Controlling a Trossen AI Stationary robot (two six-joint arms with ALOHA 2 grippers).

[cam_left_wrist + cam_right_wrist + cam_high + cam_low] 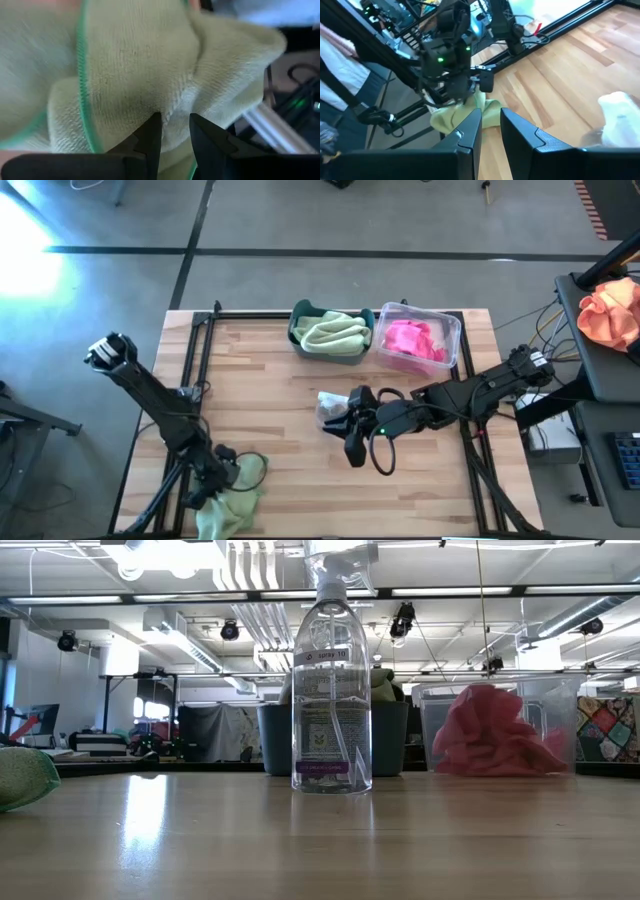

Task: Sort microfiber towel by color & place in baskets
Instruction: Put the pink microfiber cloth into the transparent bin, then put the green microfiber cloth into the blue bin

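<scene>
A light sage green towel point(240, 498) lies bunched near the table's near left corner, with my left gripper point(222, 475) over it, part open. It also shows at the low view's left edge as the green towel point(20, 778). More green towels point(333, 333) fill the dark teal basket point(300, 315) at the far edge. Pink towels point(413, 340) sit in the clear basket point(452, 330) beside it. My right gripper point(355, 452) hovers mid-table, shut and holding nothing. My left gripper point(175, 125) hovers part open over a raised fold of the green towel point(172, 107), coming from above at a slant. How many layers it has, I cannot tell. The rest of the towel spreads out beyond the fingers, bunched at the table's edge point(462, 112).
A clear spray bottle point(330, 670) stands mid-table just on the far side of my right gripper. An orange cloth bundle point(610, 310) lies off the table to the right. Bare wood stretches between the two arms and in front of the baskets.
</scene>
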